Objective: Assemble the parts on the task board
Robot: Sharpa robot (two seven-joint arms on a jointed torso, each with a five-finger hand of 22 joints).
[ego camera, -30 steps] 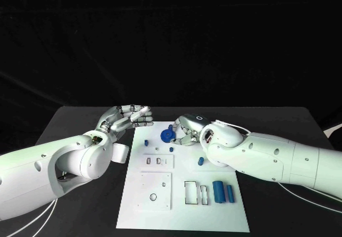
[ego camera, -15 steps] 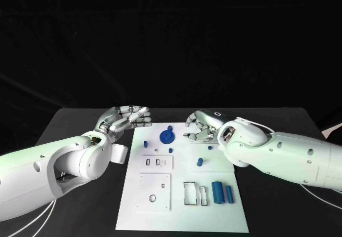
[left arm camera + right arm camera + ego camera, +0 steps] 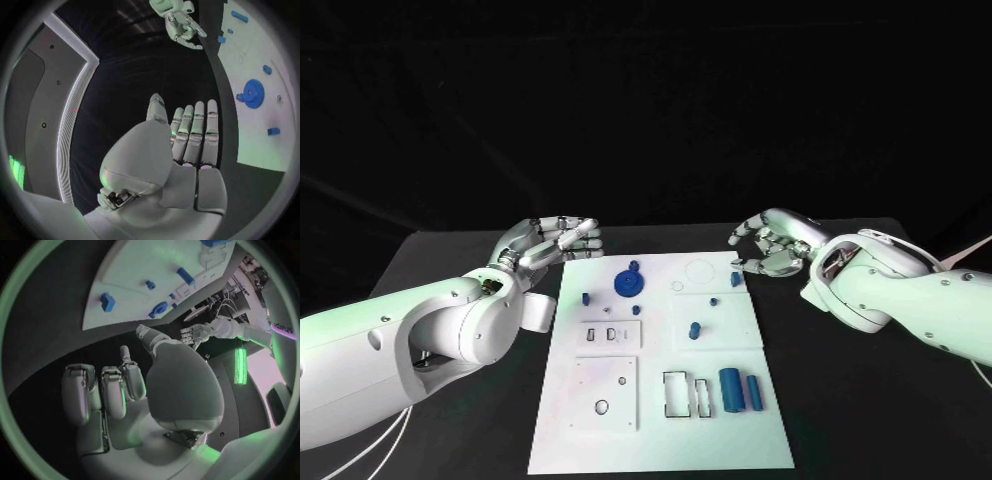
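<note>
The left robot hand (image 3: 560, 240) hangs over the black worktop (image 3: 444, 260) just off the far left corner of the task board (image 3: 661, 440), its silver fingers held side by side and bent inward, with nothing in them; the left wrist view shows them straight and pressed together (image 3: 194, 132). The right robot hand (image 3: 773, 243) is lifted beside the far right corner of the board, its fingers loosely curled and parted, holding nothing; from its own wrist they hang curled above the dark worktop (image 3: 103, 392). The board is a flat, matte white plate with rectangular and round cut-outs. On it lie smooth blue parts: a toothed round gear (image 3: 630, 282) near the far edge, a small peg (image 3: 695, 328) in the middle, two short cylinders (image 3: 738, 390) lying side by side near the right edge, and a few small blocks (image 3: 586, 298) around the gear. Compared with a second ago, the right hand has drawn back from over the gear to the board's right corner, while the left hand has stayed where it was.
</note>
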